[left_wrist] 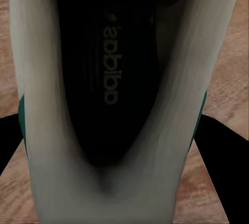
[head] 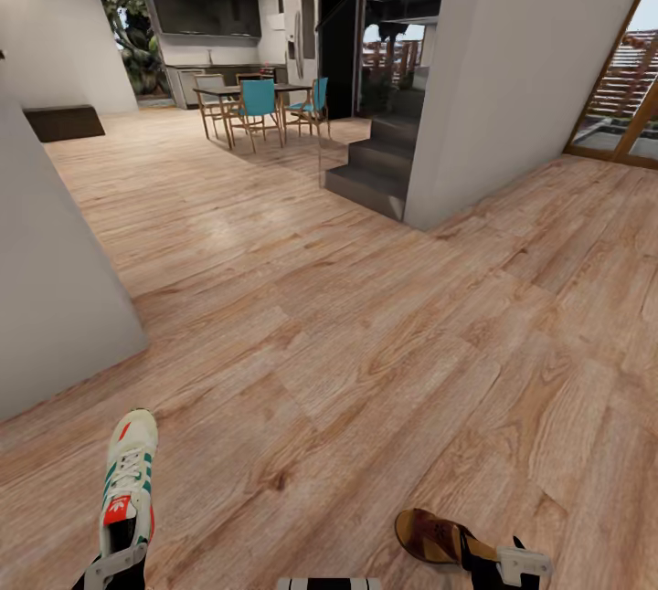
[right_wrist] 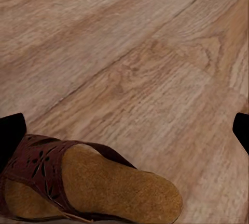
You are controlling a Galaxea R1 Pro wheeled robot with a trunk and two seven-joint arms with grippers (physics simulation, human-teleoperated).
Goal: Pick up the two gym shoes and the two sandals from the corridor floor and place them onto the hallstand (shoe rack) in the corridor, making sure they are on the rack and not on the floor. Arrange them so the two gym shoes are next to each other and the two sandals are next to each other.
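Ahead, bare corridor floor (head: 366,343), distant staircase (head: 375,165).

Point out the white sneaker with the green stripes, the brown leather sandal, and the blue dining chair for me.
White lace-up sneaker with green side stripes (head: 128,480): head view, on its laced upper.
Brown leather sandal with tan footbed (right_wrist: 111,185): right wrist view, on the footbed.
Blue dining chair with wooden legs (head: 258,100): head view, on its backrest.

The dark insole of the gym shoe (left_wrist: 111,78) carries the brand word "adidas"; nothing else is legible.
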